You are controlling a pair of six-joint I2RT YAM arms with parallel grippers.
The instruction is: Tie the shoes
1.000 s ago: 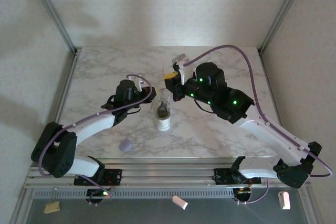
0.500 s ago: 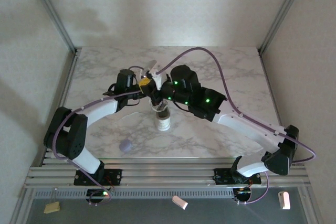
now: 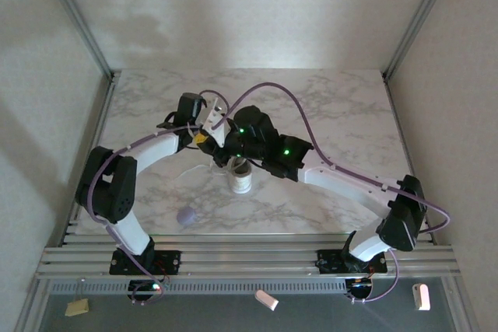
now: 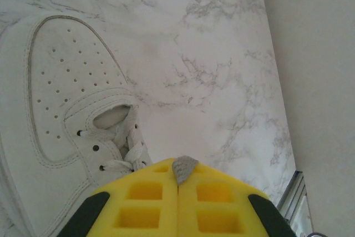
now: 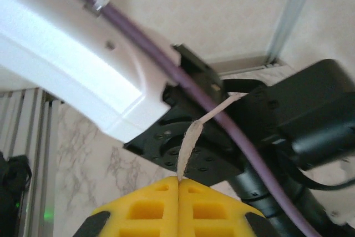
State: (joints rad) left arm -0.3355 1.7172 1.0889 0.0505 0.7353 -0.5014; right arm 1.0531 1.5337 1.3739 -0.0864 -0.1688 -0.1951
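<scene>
A small white low-top sneaker (image 3: 243,183) stood near the middle of the marble-patterned white tabletop (image 3: 334,106). In the overhead view one rounded end of it pointed toward the arms' bases, and the rest lay beneath the two arms, which crossed above it. A small lavender round blob (image 3: 186,216) sat apart from the shoe, nearer the front edge and toward the left.

In the left wrist view the sneaker filled the left side, showing its perforated toe cap, stitched panels and the first eyelets. The thin white laces (image 4: 130,142) criss-crossed over the tongue. The left gripper (image 4: 178,178) was just beside the laced part of the shoe. Its yellow fingers (image 4: 144,203) were pressed flat together, and a short greyish-white stub of lace poked out of the seam between them, so it was clenched on the lace.

The right gripper (image 5: 178,182) was raised off the table and lay across the left arm (image 5: 83,65), whose white link, black joint housing and purple cable (image 5: 222,104) showed close in front of the right wrist camera. Its yellow fingers were likewise closed tight against each other. A thin flat strand of lace rose from the seam between them and ran up and to the right until it met the dark housing. From overhead, the yellow of the right gripper showed just left of the shoe, beside the left arm's wrist.
</scene>
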